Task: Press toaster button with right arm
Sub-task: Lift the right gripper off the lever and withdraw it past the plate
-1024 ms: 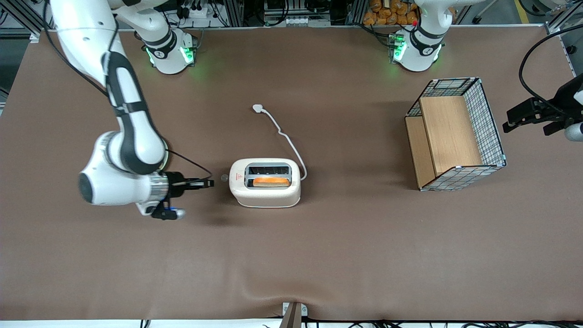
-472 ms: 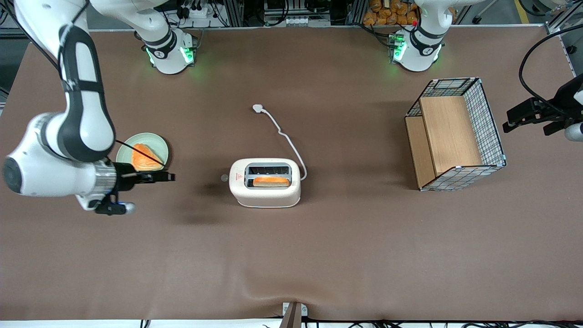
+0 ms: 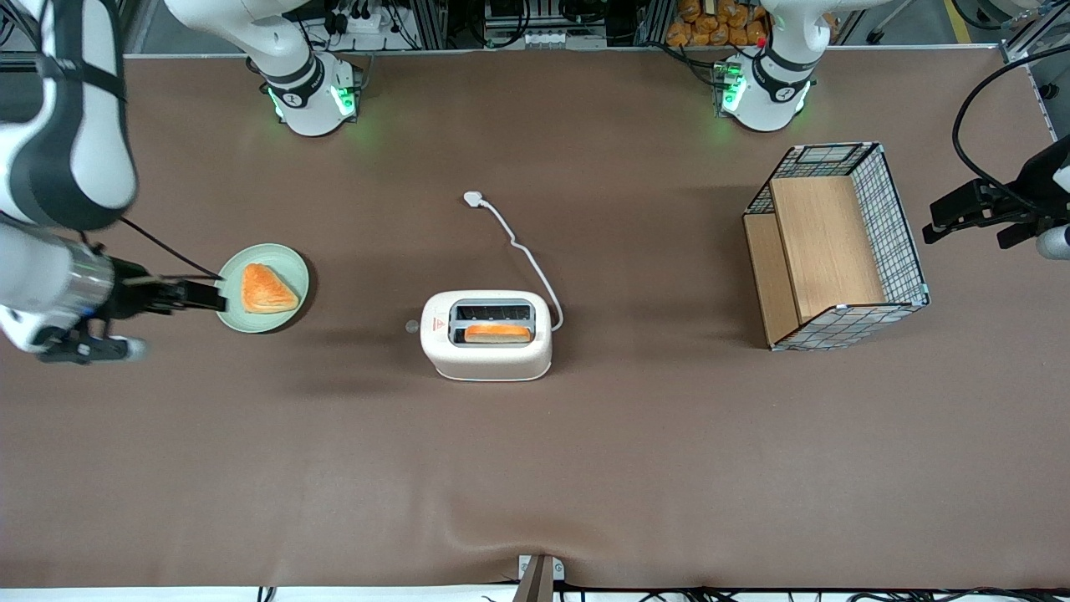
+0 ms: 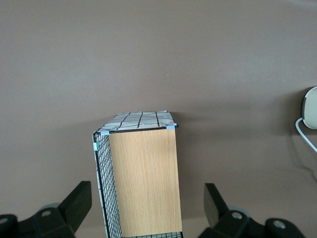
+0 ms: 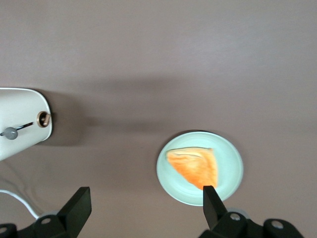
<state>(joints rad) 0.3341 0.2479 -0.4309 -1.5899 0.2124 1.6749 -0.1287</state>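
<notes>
The cream-white toaster (image 3: 486,334) stands mid-table with a slice of toast (image 3: 497,333) in the slot nearer the front camera. Its small grey button (image 3: 410,327) sticks out of the narrow end that faces the working arm's end of the table. My right gripper (image 3: 219,296) is open and empty, raised over the rim of a green plate, well away from the button. In the right wrist view the gripper (image 5: 144,198) points at bare cloth between the toaster (image 5: 22,119), with its button (image 5: 9,132), and the plate.
A pale green plate (image 3: 288,266) holding a triangular orange pastry (image 3: 266,288) lies under my fingertips. The toaster's white cord ends in a plug (image 3: 473,199) farther from the camera. A wire basket with wooden panels (image 3: 836,242) sits toward the parked arm's end.
My right arm has drawn back from the toaster's button end toward the working arm's end of the table and risen, uncovering the plate with the pastry. The toaster has not moved.
</notes>
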